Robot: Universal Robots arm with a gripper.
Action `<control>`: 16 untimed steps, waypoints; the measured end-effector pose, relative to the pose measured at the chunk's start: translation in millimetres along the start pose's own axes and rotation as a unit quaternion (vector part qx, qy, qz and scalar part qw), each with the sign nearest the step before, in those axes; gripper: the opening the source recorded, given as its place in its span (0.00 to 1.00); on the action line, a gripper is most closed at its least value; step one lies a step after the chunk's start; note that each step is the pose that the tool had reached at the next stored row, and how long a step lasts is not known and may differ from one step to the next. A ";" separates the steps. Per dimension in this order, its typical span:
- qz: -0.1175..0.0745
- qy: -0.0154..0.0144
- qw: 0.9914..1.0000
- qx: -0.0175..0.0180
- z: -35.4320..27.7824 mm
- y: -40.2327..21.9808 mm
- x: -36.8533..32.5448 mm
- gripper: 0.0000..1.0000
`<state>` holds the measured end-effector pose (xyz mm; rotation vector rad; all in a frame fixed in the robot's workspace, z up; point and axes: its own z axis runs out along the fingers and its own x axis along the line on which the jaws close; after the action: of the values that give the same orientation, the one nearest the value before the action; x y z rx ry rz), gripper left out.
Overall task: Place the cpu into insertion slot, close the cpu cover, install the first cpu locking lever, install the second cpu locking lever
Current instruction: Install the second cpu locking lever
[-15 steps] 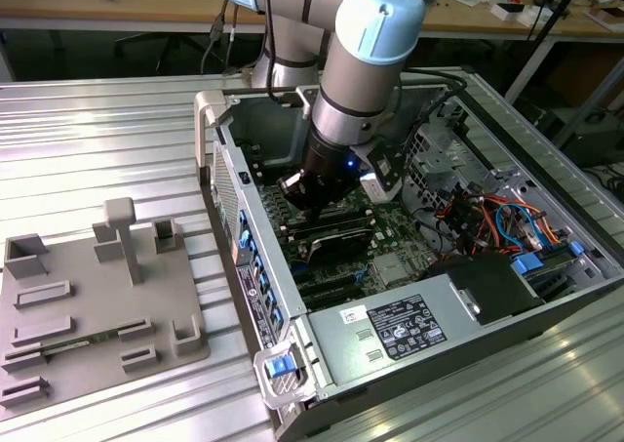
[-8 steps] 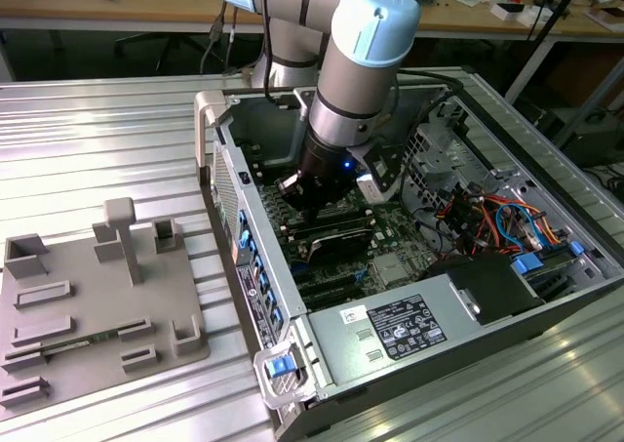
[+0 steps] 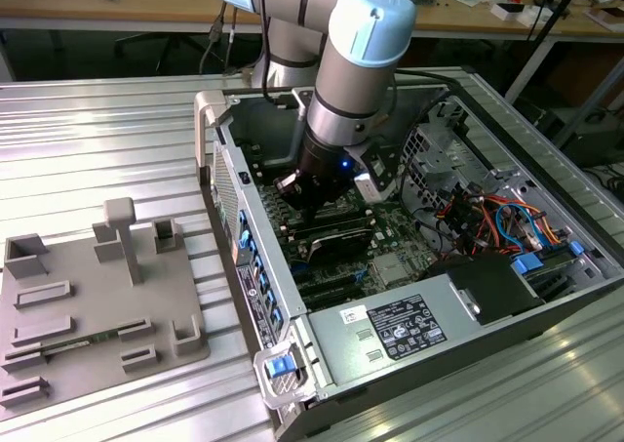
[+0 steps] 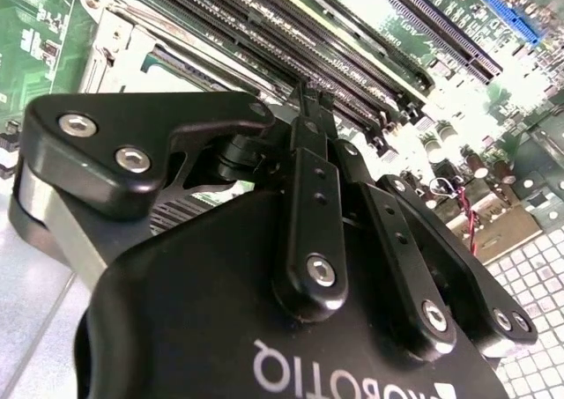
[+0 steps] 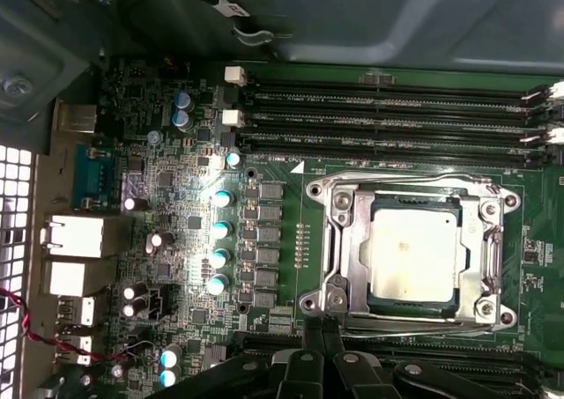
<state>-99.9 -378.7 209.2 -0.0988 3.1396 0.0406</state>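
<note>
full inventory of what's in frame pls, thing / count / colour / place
case: 1, grey, open, lying on the ribbed metal table
board: 1, green, inside the case
cpu: 1, silver-grey, seated in the slot
cover: 1, silver frame, closed over the cpu
memory slots: several, black, beside the slot
capacitors: a row, silver with teal tops, on the board
power supply: 1, grey box with label, at the case's near end
cables: bundle, red, orange, blue, exterior view's right of the case
fixture tray: 1, grey, on the table at the exterior view's left
arm: 1, silver with pale blue caps, reaching into the case
fingers: black, shut, over the board
</note>
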 end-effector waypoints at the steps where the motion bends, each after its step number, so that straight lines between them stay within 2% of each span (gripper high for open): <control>1: 0.000 0.000 1.000 0.000 0.2 0.5 0.0 0.11; 8: 0.000 0.000 1.000 -0.002 0.3 2.0 0.0 0.11; 10: 0.000 0.000 1.000 -0.002 -5.1 2.1 0.0 0.11; 13: 0.000 0.000 1.000 -0.002 -5.4 2.1 0.1 0.11; 14: 0.000 0.000 1.000 -0.003 -5.2 2.0 0.2 0.11; 15: 0.000 0.000 1.000 -0.007 -5.0 2.0 0.2 0.11; 16: 0.000 -0.001 1.000 -0.009 -4.8 1.8 0.2 0.11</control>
<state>-100.2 -377.1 214.1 -0.0993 3.1384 0.0703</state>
